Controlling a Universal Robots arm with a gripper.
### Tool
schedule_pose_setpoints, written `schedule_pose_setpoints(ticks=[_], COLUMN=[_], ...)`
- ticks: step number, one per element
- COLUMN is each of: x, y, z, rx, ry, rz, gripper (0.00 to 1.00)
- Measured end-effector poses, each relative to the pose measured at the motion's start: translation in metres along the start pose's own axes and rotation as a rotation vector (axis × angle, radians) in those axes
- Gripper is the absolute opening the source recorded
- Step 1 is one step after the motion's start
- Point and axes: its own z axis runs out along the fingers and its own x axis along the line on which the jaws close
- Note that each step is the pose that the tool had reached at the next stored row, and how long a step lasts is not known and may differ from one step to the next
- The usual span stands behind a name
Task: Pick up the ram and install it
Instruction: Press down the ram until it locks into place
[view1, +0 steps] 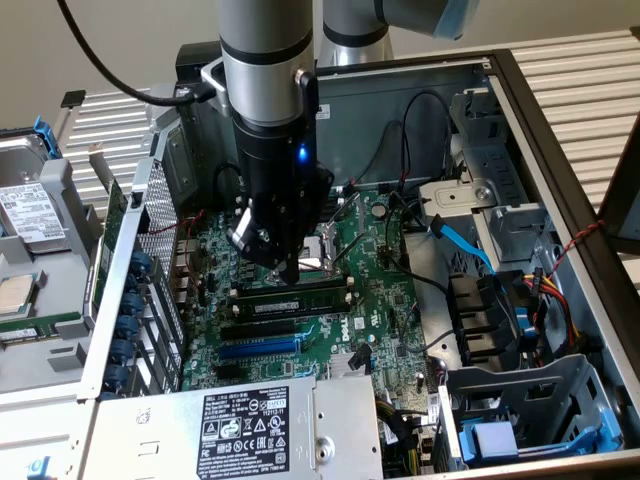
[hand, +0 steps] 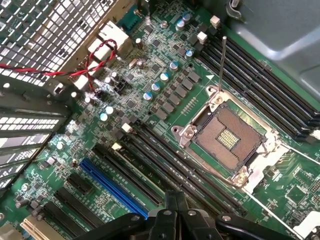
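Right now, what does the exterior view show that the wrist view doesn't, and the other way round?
Exterior view: the arm, the green ram lying along a black slot just under the gripper, the power supply and a hard drive. Wrist view: the gold contacts inside the CPU socket. Both: the motherboard, the blue expansion slot and the shut gripper.

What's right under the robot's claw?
Below the shut gripper lie the green motherboard, its open processor socket and a ram already standing in a slot. The claw hides part of the socket.
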Motion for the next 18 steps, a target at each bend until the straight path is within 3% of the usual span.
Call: schedule_pose_setpoints(ticks=[6, 13, 18], x=[0.0, 0.0, 0.0], y=[0.0, 0.0, 0.0001], z=[0.0, 0.0, 0.0], rx=[0.0079, 0.0222, 0.023], ry=[0.0043, 0.013, 0.014], rz=[0.059, 0.121, 0.178], gripper=[0.11, 0.11, 0.11])
